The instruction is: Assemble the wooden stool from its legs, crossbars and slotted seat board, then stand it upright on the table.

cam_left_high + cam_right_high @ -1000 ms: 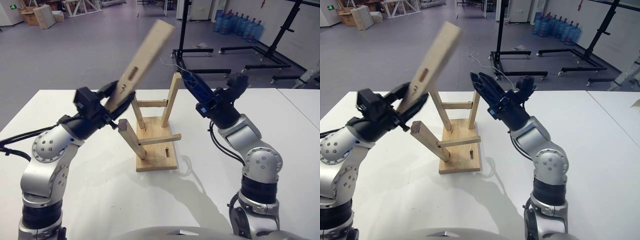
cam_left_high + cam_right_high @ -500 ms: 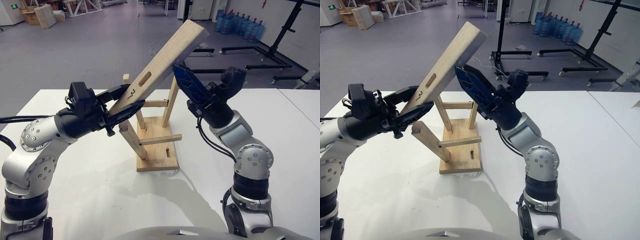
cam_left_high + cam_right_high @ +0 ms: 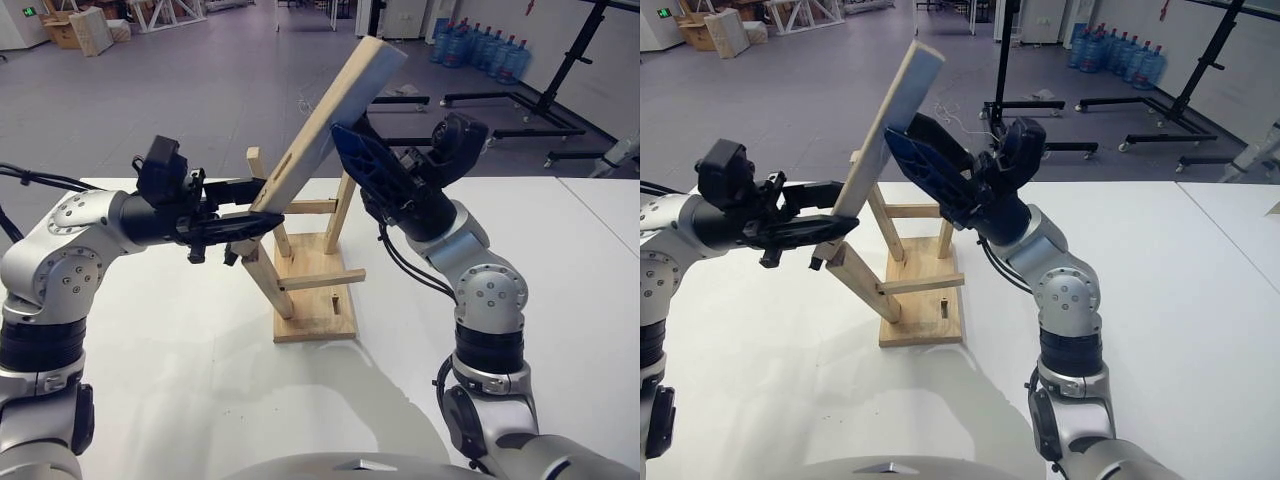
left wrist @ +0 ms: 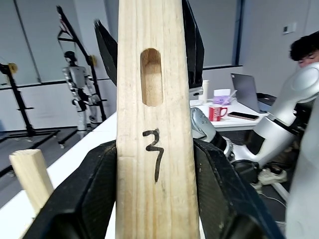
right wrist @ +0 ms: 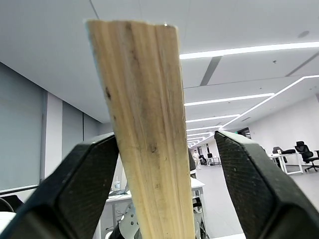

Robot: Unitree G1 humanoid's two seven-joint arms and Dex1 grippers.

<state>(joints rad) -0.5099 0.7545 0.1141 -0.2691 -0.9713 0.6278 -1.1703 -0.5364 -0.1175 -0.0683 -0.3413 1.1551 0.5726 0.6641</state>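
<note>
A loose wooden leg (image 3: 330, 120), slotted and marked with a 3 (image 4: 154, 124), slants up over the table. My left gripper (image 3: 250, 205) is shut on its lower end. My right gripper (image 3: 908, 150) is open around the leg's upper half. One finger (image 5: 84, 199) lies against the wood (image 5: 144, 124), the other stands slightly off it. Below lies the partly built stool. Its seat board (image 3: 315, 305) is flat on the table, with upright legs (image 3: 343, 200), crossbars (image 3: 305, 207) and one tilted leg (image 3: 262, 280).
The white table (image 3: 200, 380) spreads wide around the stool, and its far edge runs just behind it. A second table (image 3: 610, 205) adjoins on the right. Black racks (image 3: 500, 100) and water bottles (image 3: 480, 45) stand on the floor beyond.
My left arm swung the leg from a blurred upward tilt toward the right and steadied it. My right gripper moved left and closed in around the leg's upper half.
</note>
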